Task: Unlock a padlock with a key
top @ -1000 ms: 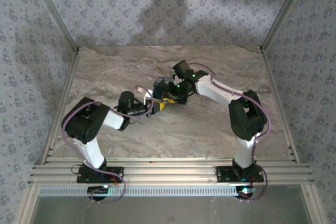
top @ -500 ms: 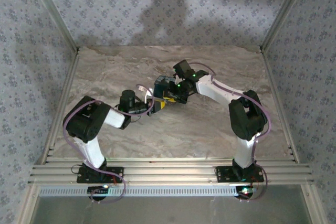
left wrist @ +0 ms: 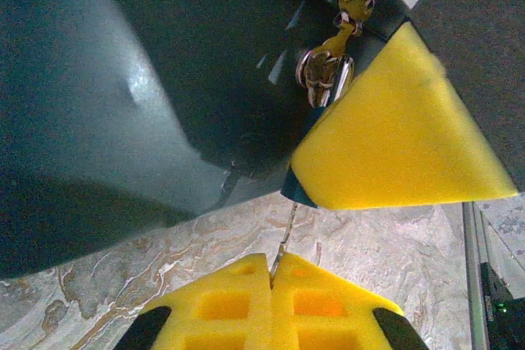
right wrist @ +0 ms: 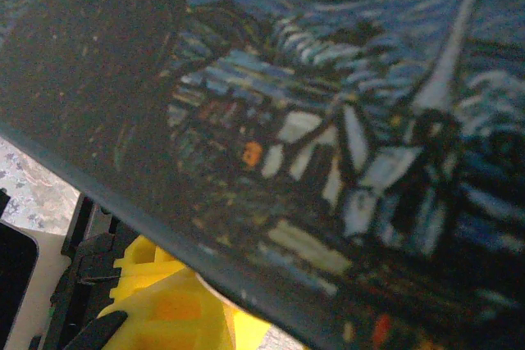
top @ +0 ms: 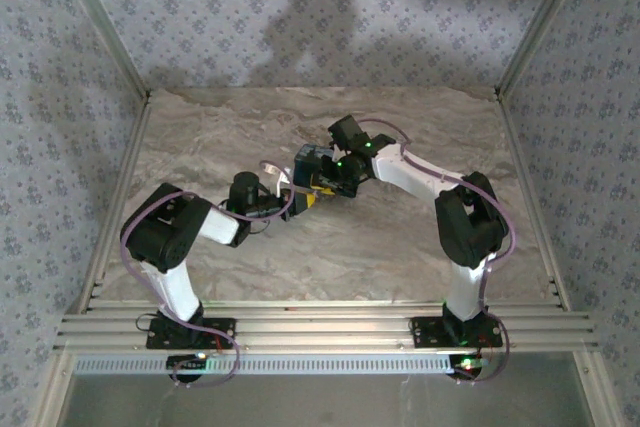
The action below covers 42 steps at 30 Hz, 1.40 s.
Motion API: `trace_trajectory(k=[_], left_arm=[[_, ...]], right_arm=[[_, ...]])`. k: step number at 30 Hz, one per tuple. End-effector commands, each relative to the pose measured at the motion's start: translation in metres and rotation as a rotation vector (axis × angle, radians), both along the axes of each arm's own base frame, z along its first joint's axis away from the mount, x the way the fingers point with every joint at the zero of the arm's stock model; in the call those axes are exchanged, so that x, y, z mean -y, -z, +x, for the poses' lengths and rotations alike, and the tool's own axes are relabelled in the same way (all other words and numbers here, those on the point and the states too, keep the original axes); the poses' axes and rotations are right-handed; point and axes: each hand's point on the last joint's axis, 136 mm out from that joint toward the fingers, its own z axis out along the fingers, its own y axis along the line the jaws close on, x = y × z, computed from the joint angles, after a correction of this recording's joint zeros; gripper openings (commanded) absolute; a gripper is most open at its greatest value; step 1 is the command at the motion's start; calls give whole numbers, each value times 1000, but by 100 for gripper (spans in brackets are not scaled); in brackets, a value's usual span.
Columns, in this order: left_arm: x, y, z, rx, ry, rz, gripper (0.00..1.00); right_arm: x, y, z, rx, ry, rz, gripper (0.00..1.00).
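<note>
The dark blue padlock (left wrist: 394,137) hangs by its silver shackle (left wrist: 328,75) from a brass hasp (left wrist: 346,10) on the dark blue printed box (left wrist: 164,79). My left gripper (left wrist: 271,284) is shut on the key (left wrist: 283,243). The key's thin blade runs up from between the yellow pads to the padlock's lower end. From above, both grippers meet at the box (top: 310,160), the left gripper (top: 295,197) from the left and the right gripper (top: 328,177) from the right. The box (right wrist: 328,120) covers the right jaws, leaving one yellow finger (right wrist: 156,309) showing.
The marble-patterned table (top: 380,247) lies under the arms, with patterned walls on three sides. Metal rails (top: 320,327) run along the near edge by the arm bases.
</note>
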Motion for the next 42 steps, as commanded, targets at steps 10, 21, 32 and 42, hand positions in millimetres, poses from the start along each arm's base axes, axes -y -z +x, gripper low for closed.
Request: trace_trajectory(k=[10, 21, 32, 42], left_arm=[[-4, -45, 16, 109, -20, -65, 0], [2, -74, 17, 186, 5, -201, 0], [2, -58, 15, 261, -22, -108, 0], [1, -73, 6, 321, 48, -117, 0]], right_arm=[[-9, 3, -22, -61, -91, -23, 0], [-20, 8, -26, -108, -87, 63, 0], [-22, 14, -32, -148, -104, 73, 0], [-11, 26, -50, -202, -172, 3, 0]])
